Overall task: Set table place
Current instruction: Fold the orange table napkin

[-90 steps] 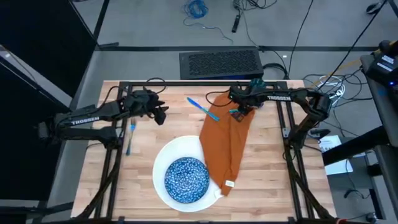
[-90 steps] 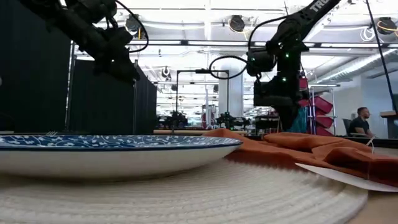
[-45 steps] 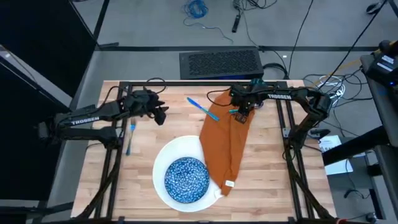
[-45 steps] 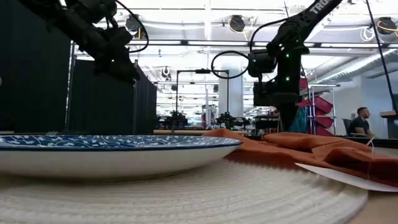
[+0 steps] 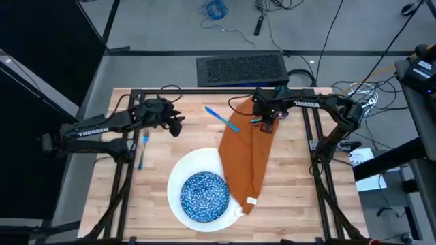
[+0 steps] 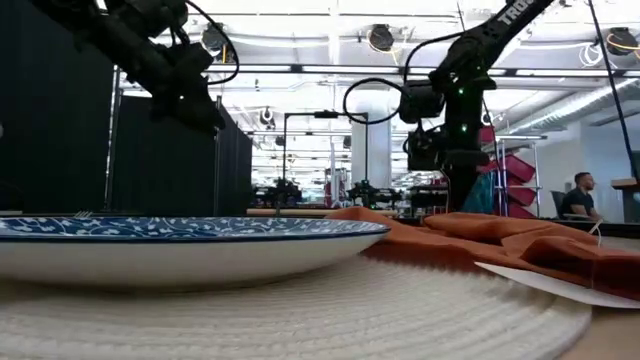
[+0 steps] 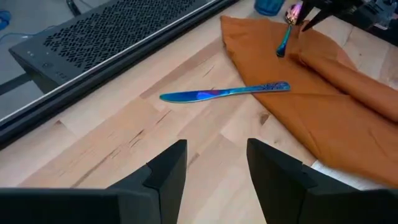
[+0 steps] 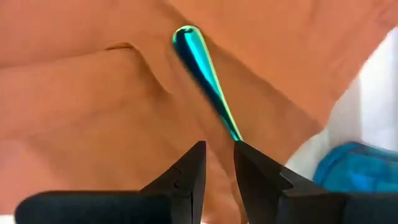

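Right gripper (image 5: 264,121) hangs over the far end of the orange napkin (image 5: 246,156), at about 1 o'clock from the white plate (image 5: 182,178). Its fingers (image 8: 186,171) are slightly apart over a light-blue spoon (image 8: 205,78); in the right wrist view the handle runs out from between the two finger tips, and the rounded end of the spoon lies away from them, over the napkin folds. The left wrist view shows the spoon (image 7: 284,30) lying on the cloth.

Left gripper (image 5: 176,126) hovers above bare worktop (image 5: 306,204) at about 11 o'clock from the plate, holding nothing; its fingers (image 7: 165,174) are spread apart.

Blue speckled bowl (image 5: 204,195) sits on the plate, near the front edge of the worktop. The napkin lies lengthwise from about 3 o'clock of the plate toward the far edge, its near end overlapping the plate rim.

Light-blue knife (image 5: 222,117) lies at an angle at the napkin's far left corner, its handle end on the cloth, its blade on the wood. Light-blue fork (image 5: 143,150) lies on the worktop at about 10 o'clock from the plate, beside the left arm. Teal cup (image 5: 282,90) stands near the far edge, just behind the right arm.
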{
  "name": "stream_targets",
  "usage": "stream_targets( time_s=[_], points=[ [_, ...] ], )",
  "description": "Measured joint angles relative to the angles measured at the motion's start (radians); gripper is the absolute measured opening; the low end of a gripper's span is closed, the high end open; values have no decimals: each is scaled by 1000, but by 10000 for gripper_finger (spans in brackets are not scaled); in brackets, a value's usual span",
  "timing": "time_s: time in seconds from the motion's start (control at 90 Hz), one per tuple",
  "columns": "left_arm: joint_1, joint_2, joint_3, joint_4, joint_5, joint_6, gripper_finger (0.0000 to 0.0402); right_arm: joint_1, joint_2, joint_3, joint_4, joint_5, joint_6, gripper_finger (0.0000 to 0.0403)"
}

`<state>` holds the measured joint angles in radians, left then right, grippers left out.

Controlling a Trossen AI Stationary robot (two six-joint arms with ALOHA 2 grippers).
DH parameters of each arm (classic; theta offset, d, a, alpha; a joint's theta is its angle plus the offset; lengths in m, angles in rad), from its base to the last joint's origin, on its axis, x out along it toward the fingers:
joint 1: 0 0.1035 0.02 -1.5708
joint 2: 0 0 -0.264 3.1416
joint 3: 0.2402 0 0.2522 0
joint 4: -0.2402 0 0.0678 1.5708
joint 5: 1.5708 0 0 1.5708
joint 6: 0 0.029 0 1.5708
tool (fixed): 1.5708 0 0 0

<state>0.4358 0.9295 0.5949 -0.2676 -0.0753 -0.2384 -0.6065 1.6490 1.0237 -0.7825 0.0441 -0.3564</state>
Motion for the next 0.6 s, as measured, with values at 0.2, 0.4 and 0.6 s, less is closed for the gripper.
stream_targets(
  time_s=[0.2,0.4,0.6],
  points=[
    [0,0,0,1,0,-8,152,-9,52,0,1,-26,-19,70],
    [0,0,0,1,0,-8,152,-9,93,0,0,-51,-33,70],
    [0,0,0,8,0,-8,152,-9,95,0,-11,-51,-33,51]
  ],
)
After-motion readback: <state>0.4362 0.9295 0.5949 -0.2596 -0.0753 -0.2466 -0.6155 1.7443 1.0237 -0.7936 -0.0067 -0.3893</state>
